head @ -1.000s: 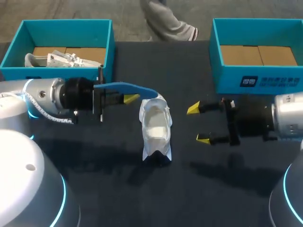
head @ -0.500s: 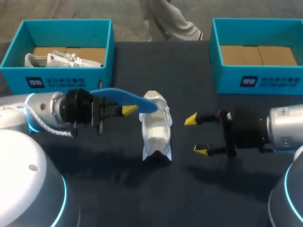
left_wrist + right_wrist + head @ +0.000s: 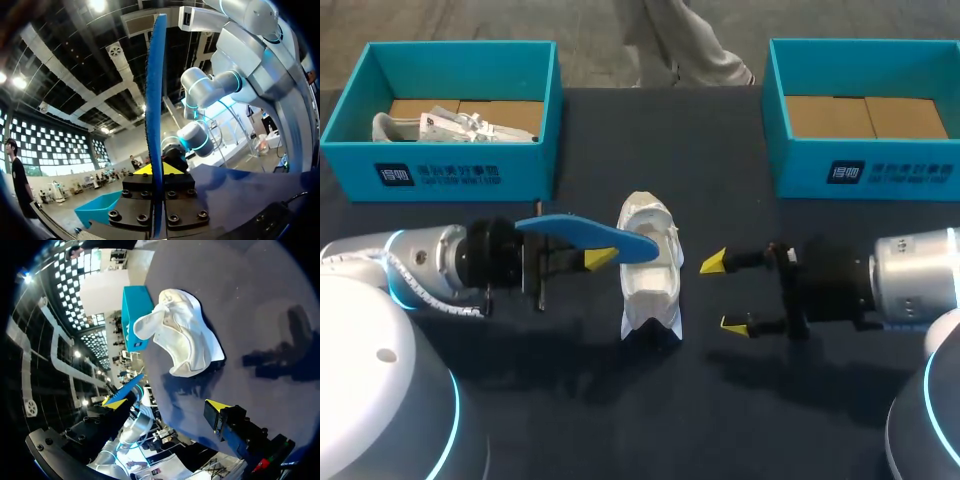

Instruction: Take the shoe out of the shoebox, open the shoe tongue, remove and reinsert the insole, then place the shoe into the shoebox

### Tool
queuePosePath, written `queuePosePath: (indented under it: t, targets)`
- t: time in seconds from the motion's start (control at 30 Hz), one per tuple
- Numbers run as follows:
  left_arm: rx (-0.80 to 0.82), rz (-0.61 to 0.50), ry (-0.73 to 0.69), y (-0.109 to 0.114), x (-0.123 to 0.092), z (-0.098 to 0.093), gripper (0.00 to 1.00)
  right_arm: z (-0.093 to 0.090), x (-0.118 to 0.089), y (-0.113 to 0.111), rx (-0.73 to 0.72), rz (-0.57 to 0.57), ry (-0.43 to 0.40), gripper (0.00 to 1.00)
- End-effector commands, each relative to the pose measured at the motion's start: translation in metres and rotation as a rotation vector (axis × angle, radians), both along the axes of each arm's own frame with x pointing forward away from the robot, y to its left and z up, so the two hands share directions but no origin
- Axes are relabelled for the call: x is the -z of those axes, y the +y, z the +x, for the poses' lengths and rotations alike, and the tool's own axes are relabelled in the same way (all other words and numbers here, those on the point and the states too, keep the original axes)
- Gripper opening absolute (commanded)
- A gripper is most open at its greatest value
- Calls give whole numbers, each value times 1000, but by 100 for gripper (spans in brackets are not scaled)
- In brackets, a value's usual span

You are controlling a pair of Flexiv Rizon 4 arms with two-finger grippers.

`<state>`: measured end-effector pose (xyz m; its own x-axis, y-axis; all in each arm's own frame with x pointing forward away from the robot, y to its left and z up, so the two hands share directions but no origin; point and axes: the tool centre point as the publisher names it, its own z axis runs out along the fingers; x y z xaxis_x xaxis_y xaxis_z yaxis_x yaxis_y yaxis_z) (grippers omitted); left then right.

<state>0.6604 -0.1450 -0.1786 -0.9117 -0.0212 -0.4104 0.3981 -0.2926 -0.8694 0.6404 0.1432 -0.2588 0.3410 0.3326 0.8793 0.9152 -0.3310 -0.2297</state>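
A white shoe stands upright in the middle of the dark table; in the right wrist view the shoe lies ahead of my fingers. My left gripper is just left of the shoe, shut on a blue insole whose front end reaches over the shoe's opening. In the left wrist view the insole stands edge-on, pinched between the left gripper's yellow tips. My right gripper hangs wide open to the right of the shoe, apart from it, with nothing between its fingers. The right gripper shows both tips spread.
A teal shoebox at the back left holds a second white shoe. Another teal shoebox at the back right shows only its cardboard bottom. The left shoebox appears beyond the shoe.
My left gripper has carried the insole toward the table's front and slightly right, over the shoe. The open right gripper has shifted left, closer to the shoe. The shoe has not moved.
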Motion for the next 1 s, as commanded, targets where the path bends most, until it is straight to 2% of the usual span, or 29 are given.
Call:
queuePosePath:
  t: [0.03, 0.23, 0.9, 1.0]
  targets:
    - [-23, 8, -3, 2, 0, -5, 0, 3, 1, 6, 1, -11, 6, 100]
    - [-59, 21, -16, 4, 5, 2, 0, 2, 0, 4, 12, -12, 3, 100]
    - [-59, 21, -16, 4, 5, 2, 0, 2, 0, 4, 12, -12, 3, 100]
    - [-59, 21, -16, 4, 5, 2, 0, 9, 3, 5, 39, -15, -47, 100]
